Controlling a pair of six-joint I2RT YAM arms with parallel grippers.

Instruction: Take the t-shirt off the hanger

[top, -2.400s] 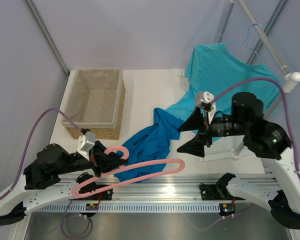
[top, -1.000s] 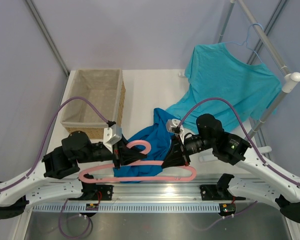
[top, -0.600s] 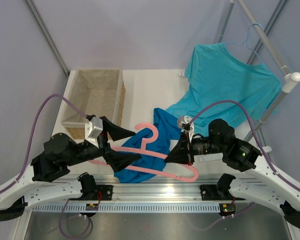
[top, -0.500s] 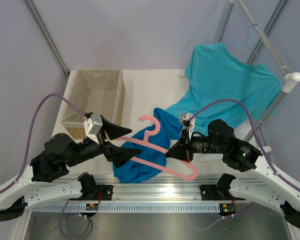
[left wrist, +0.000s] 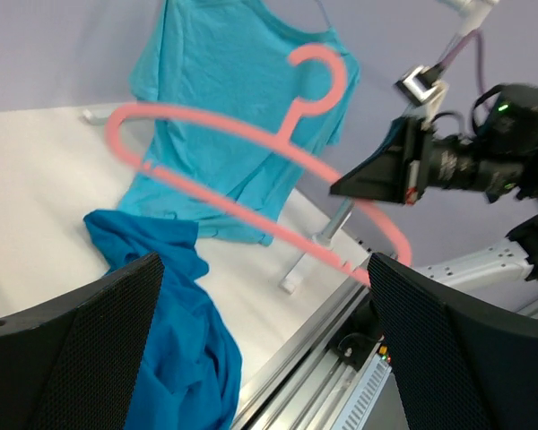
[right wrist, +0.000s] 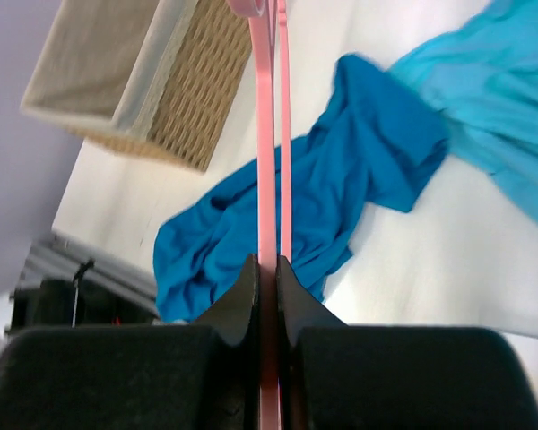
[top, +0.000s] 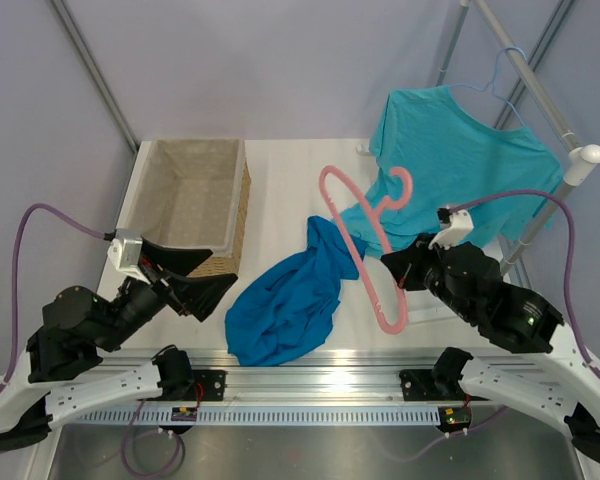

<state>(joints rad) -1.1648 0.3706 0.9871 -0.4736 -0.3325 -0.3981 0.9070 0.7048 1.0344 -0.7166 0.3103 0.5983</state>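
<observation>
At the lower left of the top view the left arm lies low along the near edge of the worktop (top: 290,180), its forearm angled up and to the right toward the near corner of the wicker basket (top: 236,228). The left hand (top: 212,292) has its two black fingers spread wide apart with nothing between them; in its own wrist view the fingers frame the bottom corners of the picture and touch nothing. The basket sits at the upper left of the worktop. Right of it, at the lower middle of the frame, the t-shirt (top: 285,300) lies crumpled on the worktop, one narrow end reaching up toward the centre. The hanger (top: 391,318) is off the cloth and lifted in the air. In the top view it runs on a slant from the middle of the frame down to the right, and its hook curls in front of the teal t-shirt (top: 460,160). The left wrist view shows the hanger bare, above the worktop. The right arm comes up from the lower right with its wrist turned to the left, and the right hand (top: 398,272) is clamped on the lower stretch of the hanger; the right wrist view shows both fingers pressed together on the pink bar. At the upper right the teal t-shirt hangs from a thin light-blue wire hanger (top: 500,75) on a slanted rail (top: 540,92), its hem spilling onto the worktop.
</observation>
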